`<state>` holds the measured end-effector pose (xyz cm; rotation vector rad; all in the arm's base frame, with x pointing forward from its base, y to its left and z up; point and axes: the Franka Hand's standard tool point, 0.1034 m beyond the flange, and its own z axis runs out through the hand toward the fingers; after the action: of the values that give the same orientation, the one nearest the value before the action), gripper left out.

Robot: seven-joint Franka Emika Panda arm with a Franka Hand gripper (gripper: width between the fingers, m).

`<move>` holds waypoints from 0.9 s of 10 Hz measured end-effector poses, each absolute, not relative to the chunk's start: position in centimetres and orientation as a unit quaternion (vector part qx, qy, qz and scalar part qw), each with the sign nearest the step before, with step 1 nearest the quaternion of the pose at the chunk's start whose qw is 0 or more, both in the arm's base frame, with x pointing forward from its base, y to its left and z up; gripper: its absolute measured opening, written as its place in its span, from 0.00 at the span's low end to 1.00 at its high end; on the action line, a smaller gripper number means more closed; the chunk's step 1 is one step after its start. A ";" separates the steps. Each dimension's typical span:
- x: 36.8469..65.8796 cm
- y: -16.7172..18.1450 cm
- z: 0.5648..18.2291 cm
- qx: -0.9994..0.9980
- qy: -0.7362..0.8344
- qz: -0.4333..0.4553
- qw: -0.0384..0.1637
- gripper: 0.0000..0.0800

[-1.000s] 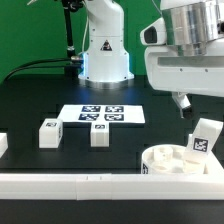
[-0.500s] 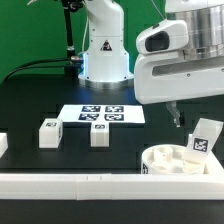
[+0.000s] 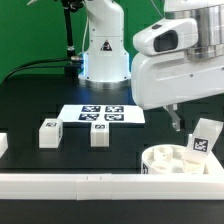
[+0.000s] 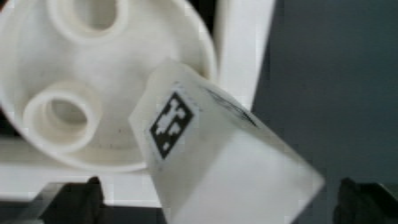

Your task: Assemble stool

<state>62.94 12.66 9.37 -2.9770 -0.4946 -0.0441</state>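
Stool seat [image 3: 165, 160] has one leg [image 3: 203, 140] leaning at it, not yet slotted — two loose legs [image 3: 49, 133] [image 3: 98, 135] wait on the tabletop [image 3: 30, 100], gripper [image 3: 180, 120] spread wide, holding nothing.

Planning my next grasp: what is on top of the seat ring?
A tagged leg, tilted, beside an open socket. The leg covers whatever lies under it, so its seating cannot be seen.

seat ring [image 3: 156, 157]: white | leg [image 3: 205, 135]: white, black-and-white tag [image 4: 173, 122] | table [image 3: 35, 100]: black
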 end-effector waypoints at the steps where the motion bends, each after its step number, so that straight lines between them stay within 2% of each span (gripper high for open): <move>1: 62.7 12.7 9.3 -0.964 -0.260 -0.011 0.049 0.81; 3: 62.6 13.0 8.8 -0.929 -0.368 0.001 0.034 0.81; 5: 62.2 12.7 7.6 -0.905 -0.423 0.009 0.035 0.81; 8: 62.3 12.3 7.5 -0.898 -0.439 0.007 0.035 0.81; 9: 62.3 12.2 7.5 -0.899 -0.437 0.008 0.035 0.67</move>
<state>62.30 12.22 7.46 -2.7630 -1.3431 0.0232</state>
